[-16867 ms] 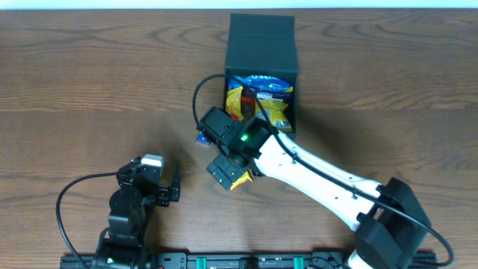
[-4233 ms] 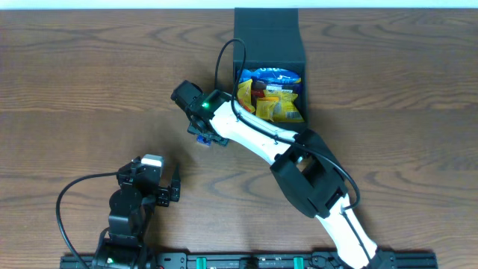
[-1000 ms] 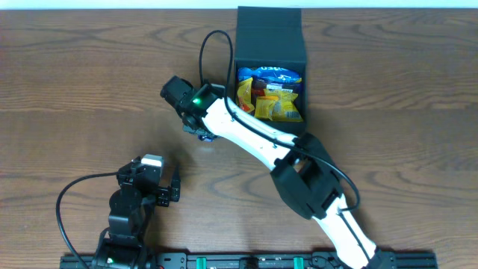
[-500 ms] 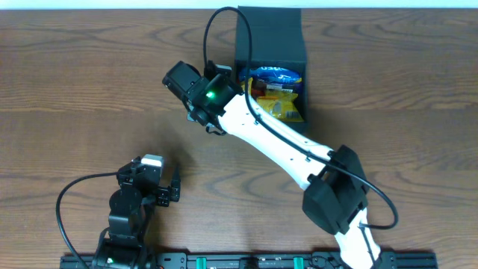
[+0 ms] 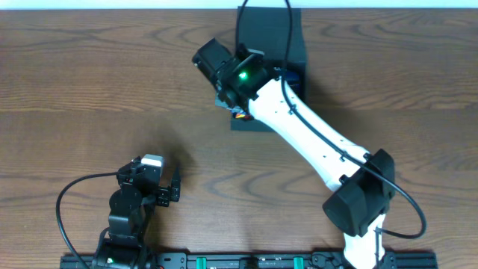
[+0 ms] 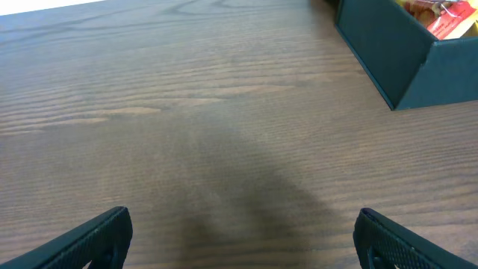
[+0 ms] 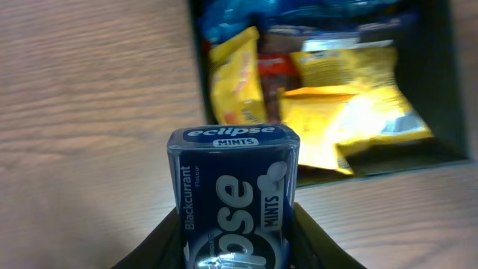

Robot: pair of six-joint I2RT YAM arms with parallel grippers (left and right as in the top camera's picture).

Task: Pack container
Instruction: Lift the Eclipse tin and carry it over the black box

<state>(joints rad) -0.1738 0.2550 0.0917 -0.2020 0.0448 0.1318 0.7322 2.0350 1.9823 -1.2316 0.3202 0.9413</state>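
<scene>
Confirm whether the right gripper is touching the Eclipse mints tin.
Touching. The right wrist view shows the right gripper with a finger pressed against each side of the Eclipse mints tin.

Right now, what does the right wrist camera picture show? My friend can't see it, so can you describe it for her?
The right hand holds a dark blue Eclipse Mints tin close to the camera. Behind it an open dark container sits on the wooden table, with yellow and blue snack packets inside.
</scene>
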